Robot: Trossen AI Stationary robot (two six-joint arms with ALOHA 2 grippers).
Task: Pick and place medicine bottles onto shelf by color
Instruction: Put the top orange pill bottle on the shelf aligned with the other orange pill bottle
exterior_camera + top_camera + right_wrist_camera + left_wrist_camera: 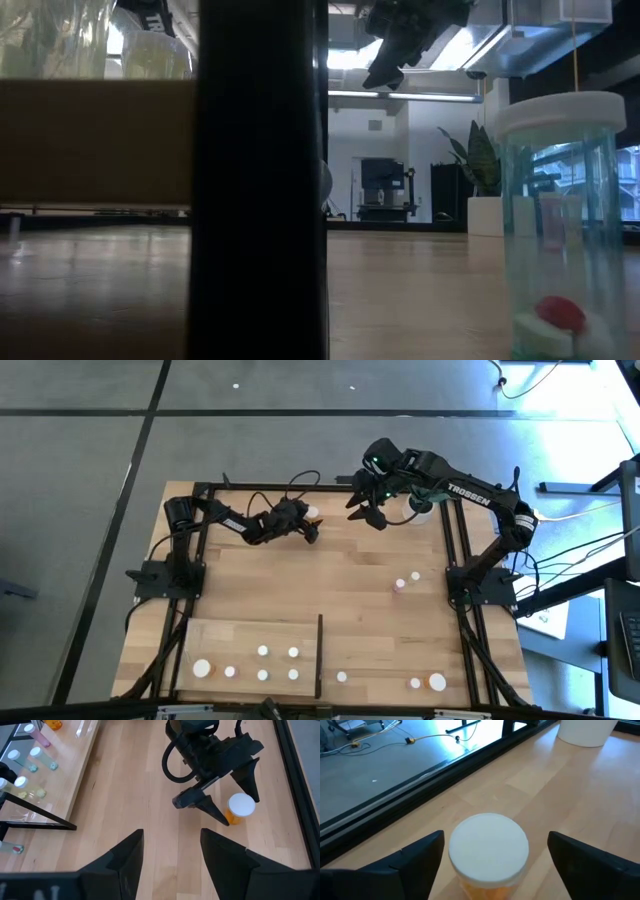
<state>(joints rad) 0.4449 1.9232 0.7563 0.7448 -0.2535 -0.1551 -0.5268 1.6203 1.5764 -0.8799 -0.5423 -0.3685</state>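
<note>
The left hand [227,802] is spread wide around a small orange medicine bottle with a round white cap [489,851], fingers on either side, not touching it, near the wooden surface's [330,585] far rail. The right hand [368,512] hovers released nearby, beside a white pot [420,508]; its arm reads "TROSSEN".

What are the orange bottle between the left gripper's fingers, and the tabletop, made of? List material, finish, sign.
Orange bottle: likely translucent plastic, since the body looks tinted and see-through; the white cap looks matte.
Tabletop: pale wood, smooth satin finish, with visible grain and plank seams.
</note>
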